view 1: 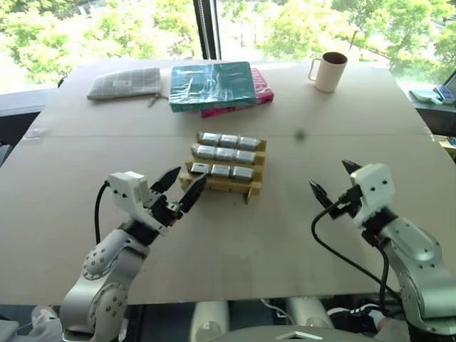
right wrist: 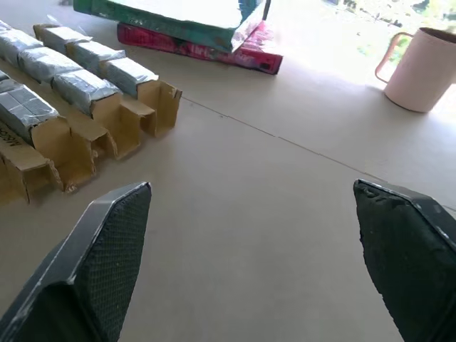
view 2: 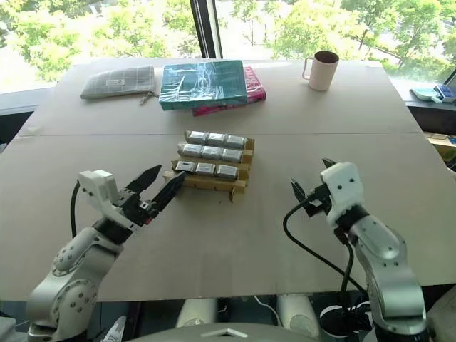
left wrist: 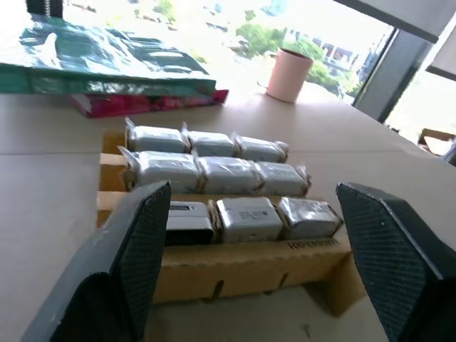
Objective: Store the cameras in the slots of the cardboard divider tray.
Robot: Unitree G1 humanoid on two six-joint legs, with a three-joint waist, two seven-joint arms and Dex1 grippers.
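The tan cardboard divider tray [view 1: 222, 187] stands in the middle of the table, with silver-grey cameras [view 1: 226, 154] filling its three stepped rows of three slots. In the left wrist view the cameras [left wrist: 246, 217] sit wrapped in their slots behind the tray's front wall [left wrist: 249, 267]. My left gripper [view 1: 191, 175] is open and empty, its fingertips at the tray's front left corner. My right gripper [view 1: 329, 174] hovers well to the right of the tray, open with nothing between its fingers [right wrist: 107, 249].
A teal plastic-wrapped book [view 1: 211, 84] lies on a pink one [view 1: 262, 95] behind the tray. A grey pouch [view 1: 125, 83] rests at the back left, and a pale mug [view 1: 329, 71] at the back right. Bare tabletop lies between tray and right gripper.
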